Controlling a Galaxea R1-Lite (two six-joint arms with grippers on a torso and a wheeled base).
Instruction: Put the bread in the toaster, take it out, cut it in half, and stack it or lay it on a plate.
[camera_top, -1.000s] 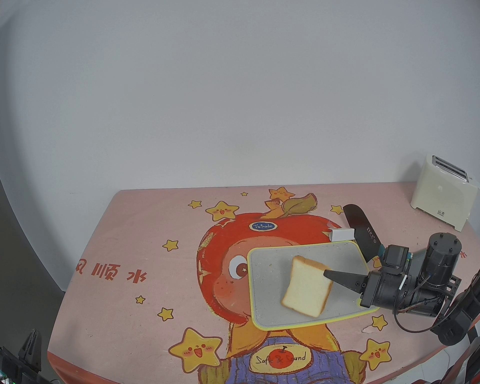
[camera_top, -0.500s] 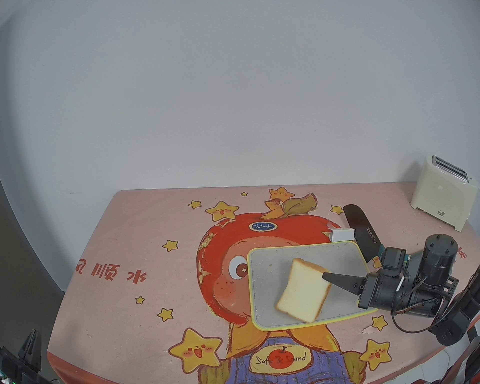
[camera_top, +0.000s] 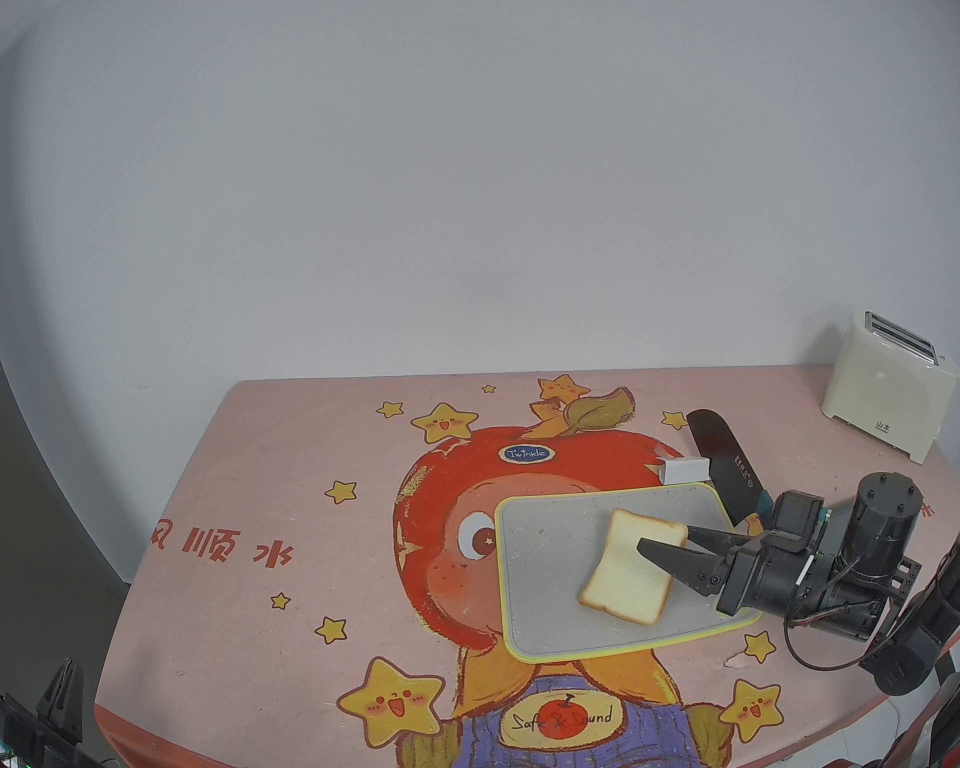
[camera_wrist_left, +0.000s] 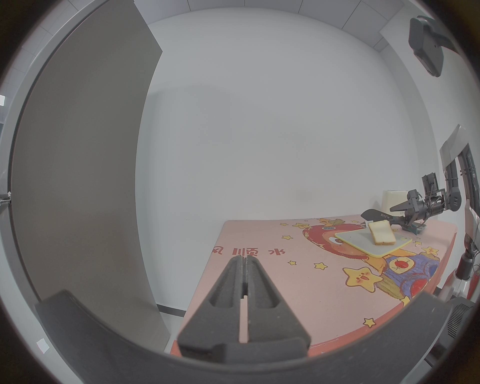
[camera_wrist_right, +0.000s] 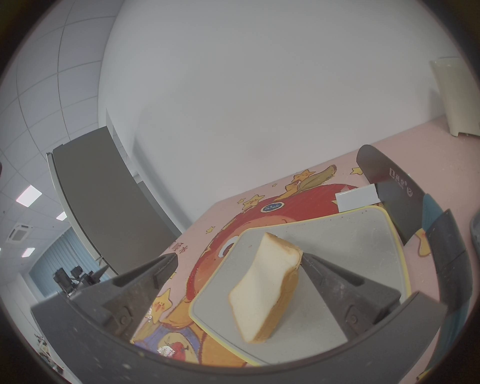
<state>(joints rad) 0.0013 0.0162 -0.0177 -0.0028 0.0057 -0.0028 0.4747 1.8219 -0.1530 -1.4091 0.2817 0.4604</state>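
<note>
Head view: bread (camera_top: 630, 568) rests on cutting board (camera_top: 545, 560)

- The bread (camera_top: 630, 568) is showing a soft, porous, matt crumb with a darker crust.
- The cutting board (camera_top: 545, 560) is looking like matt grey plastic, faintly speckled, with a smooth yellow rim.
- The knife (camera_top: 722, 450) blade is looking dark and smooth, giving off a slight sheen.
- The toaster (camera_top: 885, 385) is showing a smooth cream plastic shell.
- The table cover (camera_top: 300, 500) is looking smooth and printed.
- The right gripper (camera_top: 665, 538) and left gripper (camera_wrist_left: 244, 265) are showing matt dark plastic.
</note>
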